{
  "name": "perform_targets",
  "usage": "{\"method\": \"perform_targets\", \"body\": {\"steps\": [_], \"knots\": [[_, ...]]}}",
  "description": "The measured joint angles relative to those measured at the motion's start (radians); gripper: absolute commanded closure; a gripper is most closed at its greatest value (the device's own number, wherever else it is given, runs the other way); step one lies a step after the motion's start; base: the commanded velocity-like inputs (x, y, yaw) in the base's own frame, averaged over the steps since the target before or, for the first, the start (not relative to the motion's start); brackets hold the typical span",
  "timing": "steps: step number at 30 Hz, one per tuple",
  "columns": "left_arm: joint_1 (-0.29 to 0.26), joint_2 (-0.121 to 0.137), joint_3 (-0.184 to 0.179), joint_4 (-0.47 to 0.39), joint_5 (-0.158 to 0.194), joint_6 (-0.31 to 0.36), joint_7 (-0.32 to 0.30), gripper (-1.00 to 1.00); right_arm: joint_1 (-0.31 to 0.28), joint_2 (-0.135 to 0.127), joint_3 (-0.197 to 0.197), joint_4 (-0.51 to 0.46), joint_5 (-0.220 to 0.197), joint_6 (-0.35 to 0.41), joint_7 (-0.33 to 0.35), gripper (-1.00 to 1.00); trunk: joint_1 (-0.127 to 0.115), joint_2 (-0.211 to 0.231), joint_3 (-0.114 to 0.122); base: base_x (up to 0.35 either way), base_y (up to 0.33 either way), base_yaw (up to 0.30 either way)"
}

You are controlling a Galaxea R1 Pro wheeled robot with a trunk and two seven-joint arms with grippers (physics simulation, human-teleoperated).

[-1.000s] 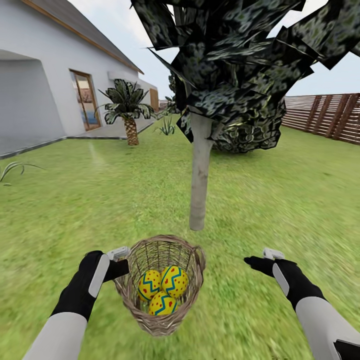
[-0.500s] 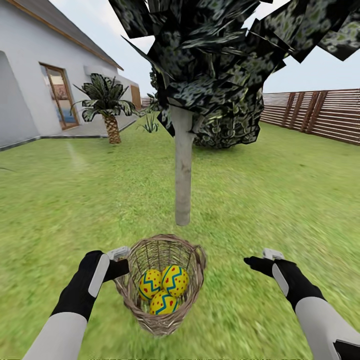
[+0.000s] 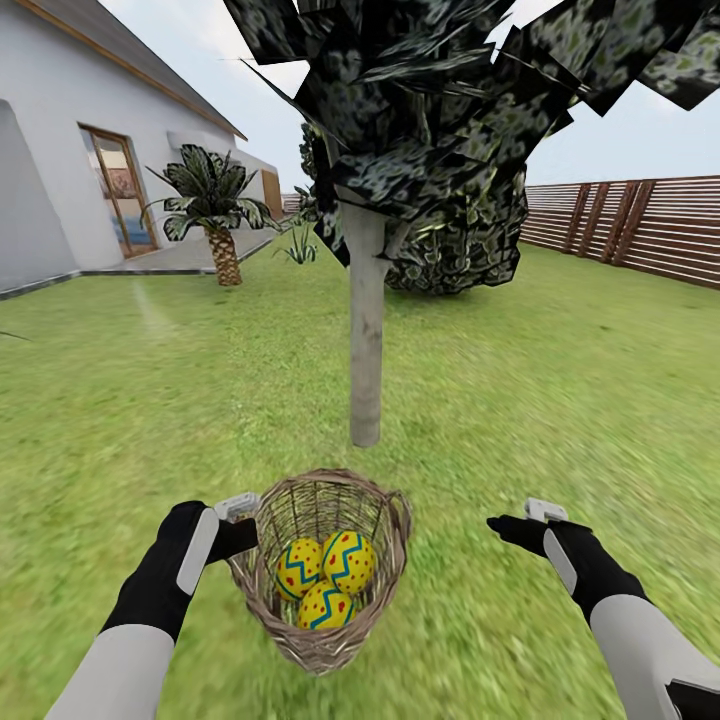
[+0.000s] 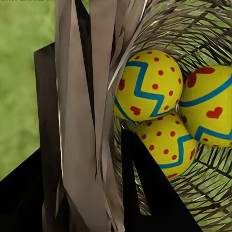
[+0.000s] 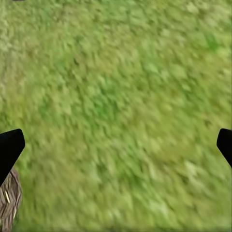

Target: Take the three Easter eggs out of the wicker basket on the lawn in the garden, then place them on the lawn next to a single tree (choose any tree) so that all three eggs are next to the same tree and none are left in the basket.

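The wicker basket (image 3: 322, 645) hangs just above the lawn (image 3: 560, 400), with my left gripper (image 3: 240, 525) shut on its rim (image 4: 104, 72). Its dark fingers (image 4: 145, 188) sit on either side of the woven wall. Three yellow Easter eggs (image 3: 348, 562) with blue zigzags and red marks lie together inside the basket: one dotted (image 4: 150, 87), one with hearts (image 4: 210, 104), one lower (image 4: 166, 147). The tree (image 3: 366, 330) with its pale trunk stands straight ahead, a short way beyond the basket. My right gripper (image 3: 510, 527) hovers open over grass to the basket's right, its fingertips (image 5: 9, 147) far apart.
A white house (image 3: 60, 150) with a paved strip stands at the left, with a palm (image 3: 222, 250) in front of it. A wooden fence (image 3: 640, 225) runs along the right. A dark bush (image 3: 460, 250) sits behind the tree.
The whole view has swung, so the tree now stands nearer the middle, ahead of the basket. Both grippers and the basket keep their places relative to me.
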Motion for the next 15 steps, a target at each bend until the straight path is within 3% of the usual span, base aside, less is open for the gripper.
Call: {"method": "perform_targets", "body": {"steps": [3, 15], "knots": [[0.000, 0.000, 0.000, 0.001, 0.000, 0.001, 0.000, 1.00, -0.001, 0.000, 0.000, 0.001, 0.000, 0.000, 0.000, -1.00, 0.000, 0.000, 0.000, 0.173, 0.000, 0.000], [0.000, 0.002, 0.000, 0.001, -0.003, 0.002, 0.000, 1.00, 0.000, 0.000, 0.000, 0.003, -0.001, -0.001, 0.000, -1.00, -0.001, 0.000, 0.000, 0.335, 0.000, 0.000]]}}
